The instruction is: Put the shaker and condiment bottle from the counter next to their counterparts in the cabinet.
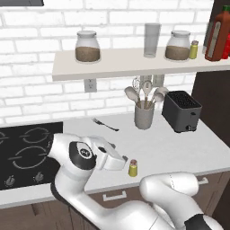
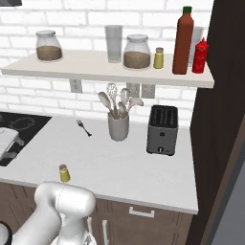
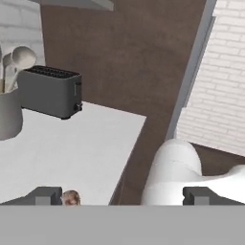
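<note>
The shaker (image 1: 133, 168) (image 2: 64, 173) stands upright near the front edge of the counter (image 1: 179, 148). My gripper (image 1: 122, 162) (image 3: 123, 196) hovers low just left of it, open and empty. In the hand view the shaker's tan cap (image 3: 71, 197) peeks up beside one fingertip (image 3: 45, 195). On the cabinet shelf (image 2: 95, 69) the twin shaker (image 2: 159, 58) (image 1: 193, 49) stands by a jar. The condiment bottle (image 2: 183, 40) (image 1: 218, 39) stands upright on the shelf too, right beside the plain red bottle (image 2: 200, 56).
A grey toaster (image 1: 181, 111) (image 2: 162, 130) and a crock of utensils (image 1: 144, 114) (image 2: 118, 125) stand at the back of the counter, with a fork (image 1: 105, 124) nearby. The black hob (image 1: 27, 152) lies to the left. Two jars (image 2: 136, 52) and a glass (image 2: 114, 43) share the shelf.
</note>
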Tool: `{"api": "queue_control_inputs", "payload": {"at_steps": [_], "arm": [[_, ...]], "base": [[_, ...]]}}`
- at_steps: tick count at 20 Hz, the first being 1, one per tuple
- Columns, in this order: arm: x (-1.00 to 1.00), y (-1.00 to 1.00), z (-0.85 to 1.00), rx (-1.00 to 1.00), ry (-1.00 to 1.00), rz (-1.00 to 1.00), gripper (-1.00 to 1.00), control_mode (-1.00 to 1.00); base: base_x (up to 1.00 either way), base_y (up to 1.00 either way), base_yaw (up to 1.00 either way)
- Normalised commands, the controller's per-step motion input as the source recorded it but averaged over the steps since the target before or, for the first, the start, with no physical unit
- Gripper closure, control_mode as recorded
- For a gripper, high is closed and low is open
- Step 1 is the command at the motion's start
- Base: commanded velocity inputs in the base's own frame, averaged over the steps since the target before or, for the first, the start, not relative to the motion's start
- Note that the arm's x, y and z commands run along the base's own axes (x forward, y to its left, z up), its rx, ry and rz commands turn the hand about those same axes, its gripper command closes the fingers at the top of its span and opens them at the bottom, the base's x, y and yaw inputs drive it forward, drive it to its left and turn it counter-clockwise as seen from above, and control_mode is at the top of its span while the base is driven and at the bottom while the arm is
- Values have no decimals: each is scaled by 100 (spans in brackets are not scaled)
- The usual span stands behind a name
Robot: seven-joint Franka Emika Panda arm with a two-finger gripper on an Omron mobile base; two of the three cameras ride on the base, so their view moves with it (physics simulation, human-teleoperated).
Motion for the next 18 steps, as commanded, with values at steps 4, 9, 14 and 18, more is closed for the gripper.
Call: {"api": "queue_control_inputs", "payload": {"at_steps": [4,9,14,18], "arm": [[-4,-46,-48,0,1,0,-100,-100],[0,-61,-32,0,8,-1,-100,-100],[0,-25,-3,-1,6,-3,-100,-100],[0,-8,-30,0,-1,-1,-100,-100]], "base": [[0,0,0],[0,0,0],[0,0,0],[0,0,0]]}}
